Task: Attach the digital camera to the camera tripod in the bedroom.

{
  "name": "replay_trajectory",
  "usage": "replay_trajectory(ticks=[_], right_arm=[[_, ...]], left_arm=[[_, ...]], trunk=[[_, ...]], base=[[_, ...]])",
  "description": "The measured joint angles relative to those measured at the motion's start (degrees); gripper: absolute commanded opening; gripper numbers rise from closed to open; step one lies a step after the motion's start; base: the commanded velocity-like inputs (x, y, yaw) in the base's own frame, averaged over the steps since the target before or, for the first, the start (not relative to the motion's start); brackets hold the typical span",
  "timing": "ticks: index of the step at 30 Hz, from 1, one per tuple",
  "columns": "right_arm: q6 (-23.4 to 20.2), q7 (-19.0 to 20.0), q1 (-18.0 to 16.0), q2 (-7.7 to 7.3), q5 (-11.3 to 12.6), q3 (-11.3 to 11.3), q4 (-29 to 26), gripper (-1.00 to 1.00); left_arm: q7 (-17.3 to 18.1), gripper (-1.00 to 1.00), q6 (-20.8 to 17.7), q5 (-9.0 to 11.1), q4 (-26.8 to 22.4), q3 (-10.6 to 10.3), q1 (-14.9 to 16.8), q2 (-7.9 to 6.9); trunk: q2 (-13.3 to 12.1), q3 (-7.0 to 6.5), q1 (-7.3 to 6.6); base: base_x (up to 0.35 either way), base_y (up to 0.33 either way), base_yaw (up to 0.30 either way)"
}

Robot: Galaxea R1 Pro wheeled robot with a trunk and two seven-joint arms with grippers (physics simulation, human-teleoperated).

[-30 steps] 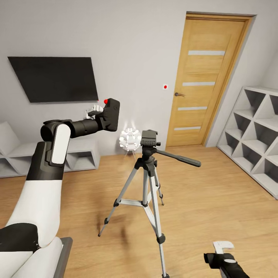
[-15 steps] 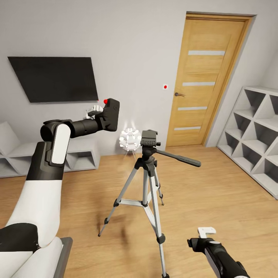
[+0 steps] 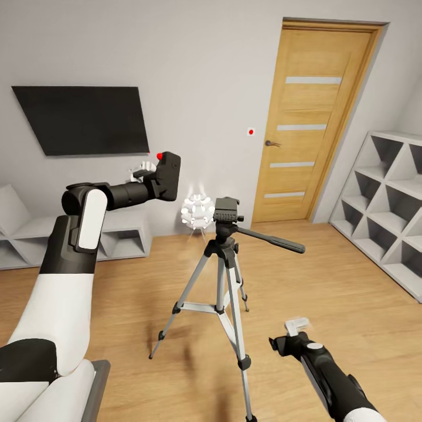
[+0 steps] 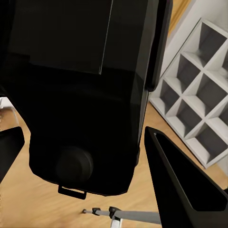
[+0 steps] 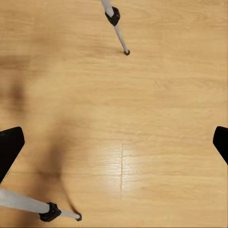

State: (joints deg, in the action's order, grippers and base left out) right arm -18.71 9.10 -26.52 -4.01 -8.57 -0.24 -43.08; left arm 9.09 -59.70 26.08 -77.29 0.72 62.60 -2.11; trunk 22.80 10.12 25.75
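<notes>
Digital camera (image 3: 169,176): black, boxy, red button on top; pinched in left claw (image 3: 153,177), raised up-left of the camera tripod (image 3: 225,258), apart from it.
Tripod: silver legs, black head, long pan handle; one foot cut off at frame edge.
Right claw (image 3: 296,326): spread wide, holding nothing, low right of tripod over plank floor (image 3: 328,293).
Open floor: around tripod legs.

White-shelled arms with black joints, black forearms, black fingers (image 3: 296,323).

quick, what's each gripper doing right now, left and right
Left gripper: shut on the digital camera, held up above the camera tripod.
Right gripper: open, holding nothing, over the floor.
</notes>
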Motion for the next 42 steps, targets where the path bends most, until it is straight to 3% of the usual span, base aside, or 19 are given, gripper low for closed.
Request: replay_trajectory(ticks=[7,13,16,25,31,33,34,35,37,38,42], right_arm=[[-6.5,3.0,0.0,0.15,0.5,-4.0,-8.2,1.00],[-8.1,14.5,0.0,0.05,0.4,-4.5,-10.7,1.00],[-8.2,16.5,0.0,-0.03,0.3,-4.4,-11.2,1.00],[-8.4,17.1,0.0,-0.82,0.5,-3.5,-14.4,1.00],[-11.9,17.3,0.0,-1.05,0.6,-3.3,-17.7,1.00],[-13.9,18.9,0.0,-1.06,0.7,-3.5,-21.0,1.00],[-15.0,19.9,0.0,-1.03,0.7,-3.6,-22.2,1.00],[-18.3,24.0,0.0,-0.88,0.8,-3.7,-25.5,1.00],[-19.8,27.1,0.0,-0.85,0.7,-3.7,-27.4,1.00],[-21.0,31.8,0.0,-0.83,0.8,-3.5,-30.4,1.00],[-22.4,34.5,0.0,-0.70,0.7,-3.5,-32.7,1.00]], left_arm=[[0.0,-1.00,0.0,0.0,0.2,0.0,0.0,-0.01],[0.0,-1.00,0.0,-0.1,0.1,0.0,0.1,-0.01],[0.0,-1.00,0.0,-0.1,0.1,0.0,0.1,-0.01],[0.0,-1.00,0.0,-0.1,0.2,0.0,0.0,-0.01],[0.0,-1.00,0.0,-0.1,0.6,0.0,0.0,0.01],[0.0,-1.00,0.0,-0.2,1.3,0.0,0.0,-0.01],[0.0,-1.00,0.0,-0.1,1.5,0.0,0.0,-0.01],[0.0,-1.00,0.0,-0.2,1.7,0.0,0.0,-0.01],[0.0,-1.00,0.0,-0.2,1.9,0.0,0.0,-0.01],[0.0,-1.00,0.0,-0.2,2.0,0.0,0.0,-0.01],[0.0,-1.00,0.0,-0.2,2.1,0.0,0.1,-0.01]], trunk=[[0.0,0.00,0.00],[0.0,0.00,0.00],[0.0,0.00,0.00],[0.0,0.00,0.00],[0.0,0.00,0.00],[0.0,0.00,0.00],[0.0,0.00,0.00],[0.0,0.00,0.00],[0.0,0.00,0.00],[0.0,0.00,0.00],[0.0,0.00,0.00]], base=[[0.000,0.000,0.000],[0.000,0.000,0.000],[0.000,0.000,0.000],[0.000,0.000,0.000],[0.000,0.000,0.000],[0.000,0.000,0.000],[0.000,0.000,0.000],[0.000,0.000,0.000],[0.000,0.000,0.000],[0.000,0.000,0.000],[0.000,0.000,0.000]])
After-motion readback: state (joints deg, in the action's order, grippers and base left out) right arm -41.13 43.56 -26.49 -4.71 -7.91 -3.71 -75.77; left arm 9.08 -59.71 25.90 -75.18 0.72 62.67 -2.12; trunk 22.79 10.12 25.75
